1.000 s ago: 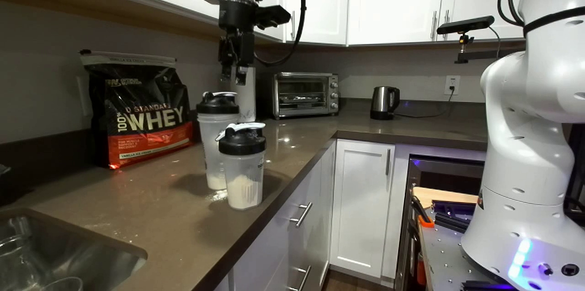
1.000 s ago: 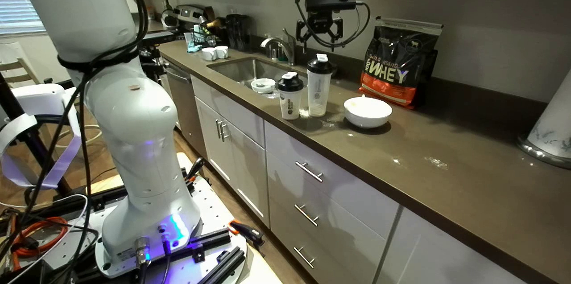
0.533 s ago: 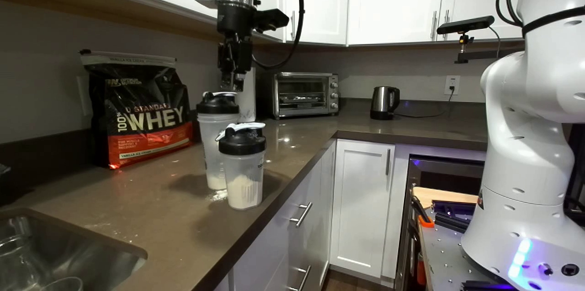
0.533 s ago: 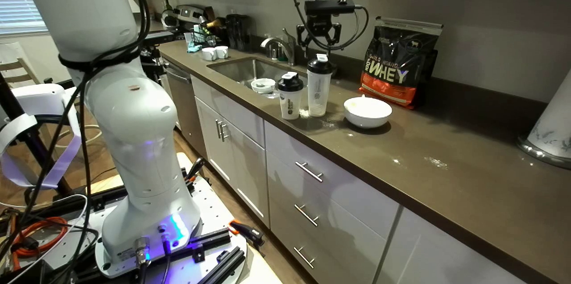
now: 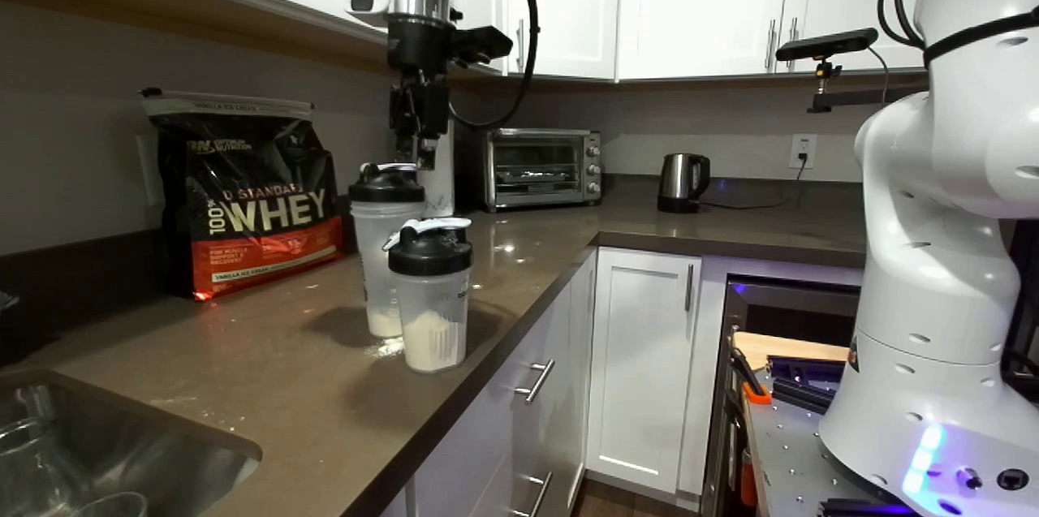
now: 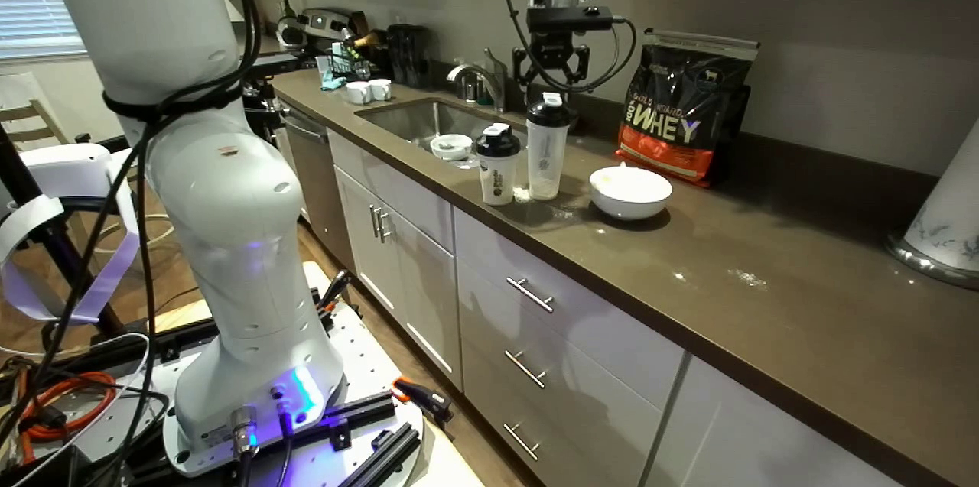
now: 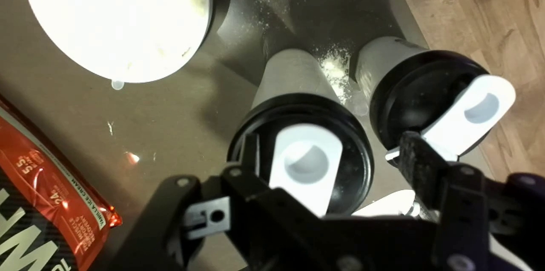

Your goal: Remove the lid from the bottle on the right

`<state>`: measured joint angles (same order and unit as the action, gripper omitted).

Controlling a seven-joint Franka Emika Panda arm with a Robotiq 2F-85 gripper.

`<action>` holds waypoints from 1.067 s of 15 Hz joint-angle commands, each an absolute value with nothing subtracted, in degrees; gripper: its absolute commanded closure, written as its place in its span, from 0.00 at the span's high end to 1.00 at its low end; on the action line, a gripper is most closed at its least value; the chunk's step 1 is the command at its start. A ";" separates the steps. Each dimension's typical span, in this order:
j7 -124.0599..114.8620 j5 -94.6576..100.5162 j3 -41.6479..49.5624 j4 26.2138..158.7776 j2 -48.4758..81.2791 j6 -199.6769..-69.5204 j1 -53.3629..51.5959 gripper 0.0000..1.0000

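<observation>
Removal seems not begun: a round black plastic lid (image 6: 548, 117) with white flip cap (image 7: 306, 162) tops the tall translucent plastic bottle (image 6: 545, 164), likely meant, right of a shorter translucent shaker (image 6: 498, 175) in an exterior view. The black two-finger gripper (image 7: 330, 147) hangs above, fingers spread; grip, twist and lift remain.

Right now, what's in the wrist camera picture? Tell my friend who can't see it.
An open gripper hangs over a shaker with a black lid and white cap; a second shaker stands at right. Powder is spilled between them; a white bowl is upper left, a red-and-black bag lower left.
</observation>
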<state>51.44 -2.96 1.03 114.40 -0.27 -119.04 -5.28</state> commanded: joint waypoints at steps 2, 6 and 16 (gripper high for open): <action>53.18 -3.00 0.00 112.51 1.53 -119.46 -3.91 0.62; 53.11 -2.90 -0.09 111.83 2.11 -119.60 -3.87 0.62; 53.32 -2.99 -0.35 110.16 3.53 -119.56 -3.62 0.18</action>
<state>51.46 -2.96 0.78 111.62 2.38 -119.12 -5.20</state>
